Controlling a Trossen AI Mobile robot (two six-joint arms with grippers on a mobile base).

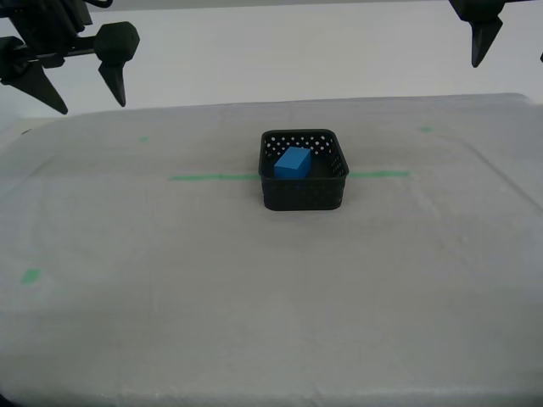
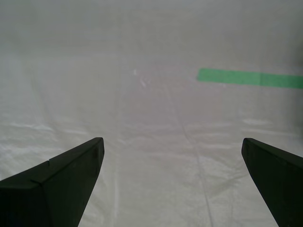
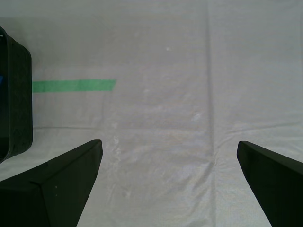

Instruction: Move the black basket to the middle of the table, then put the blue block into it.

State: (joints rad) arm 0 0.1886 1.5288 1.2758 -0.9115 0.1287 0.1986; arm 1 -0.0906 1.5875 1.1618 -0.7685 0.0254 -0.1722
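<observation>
Pale grey-white table (image 1: 127,322) filling most of every view, wrinkled, far corners rounded, near edge cut off by the frame

Black basket (image 1: 304,193) near the table's middle, sitting on the thin green tape line (image 1: 212,177), tape showing on both sides of it. Blue block (image 1: 293,163) inside the basket, lower part hidden behind the near perforated wall, so contact with the floor hard to judge. Small green tape marks (image 1: 31,275) scattered well apart from the basket

From the first wrist view, only a dark sliver of basket wall (image 3: 16,94) cut off at the frame edge, a tape end just beside it. My first gripper (image 3: 169,143) spread wide, nothing between the fingers, bare table beneath

My second gripper (image 2: 173,140) likewise spread wide and holding nothing, over bare table with one tape end ahead

High in the exterior view, one arm's gripper (image 1: 92,107) at the exterior view's left, fingers pointing down, well above the surface. Another arm's finger (image 1: 484,47) at the exterior view's right, the rest cropped. Cannot tell which arm is first or second

Open table on every side of the basket, broadest toward the near edge
</observation>
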